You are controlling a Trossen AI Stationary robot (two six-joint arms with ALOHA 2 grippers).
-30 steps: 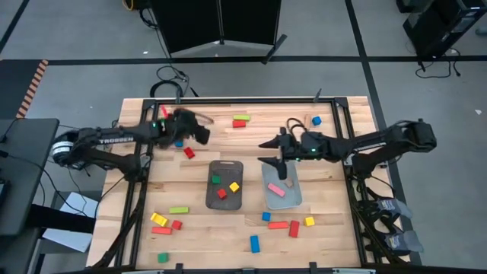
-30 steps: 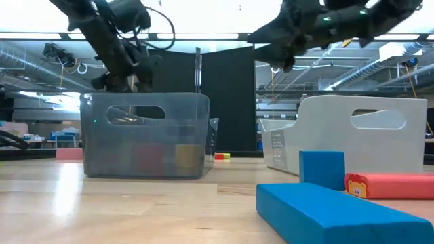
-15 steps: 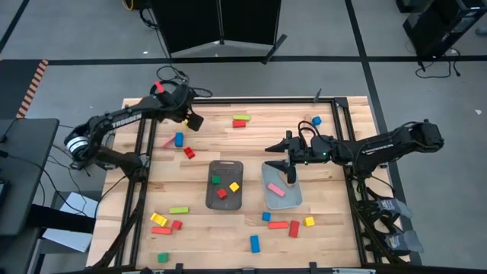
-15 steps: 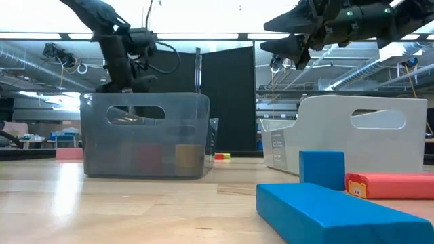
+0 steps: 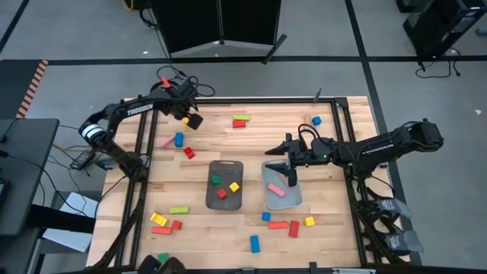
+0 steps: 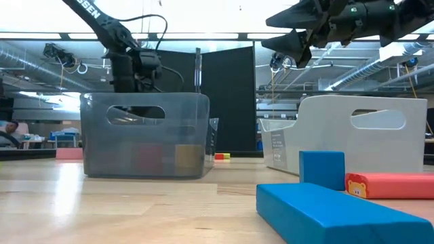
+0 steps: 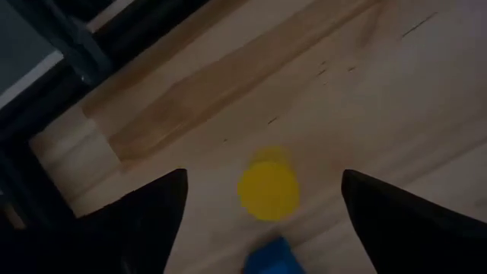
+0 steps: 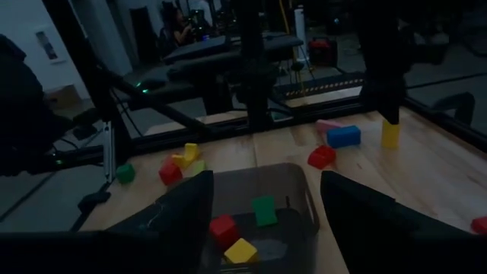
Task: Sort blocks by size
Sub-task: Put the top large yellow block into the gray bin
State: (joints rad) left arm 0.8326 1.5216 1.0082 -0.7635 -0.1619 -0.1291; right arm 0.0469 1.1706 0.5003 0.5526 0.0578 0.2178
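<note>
Early: dark grey tray (image 5: 212, 199) has three cubes, pale tray (image 5: 272, 200) one pink bar; most wooden blocks (image 5: 168, 222) loose on desk (image 5: 342, 228); left tool (image 5: 187, 116) spread over yellow block (image 7: 268, 188), right tool (image 5: 283, 158) spread, empty

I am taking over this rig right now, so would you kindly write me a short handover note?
Left gripper: fingers open, at the table's far left, over a yellow block standing on the wood.
Right gripper: fingers open, empty, above the pale tray.
Done: dark tray holds red, green and yellow cubes; pale tray holds a pink bar.
Left: blocks scattered along the near edge, far edge and left side of the table.
</note>
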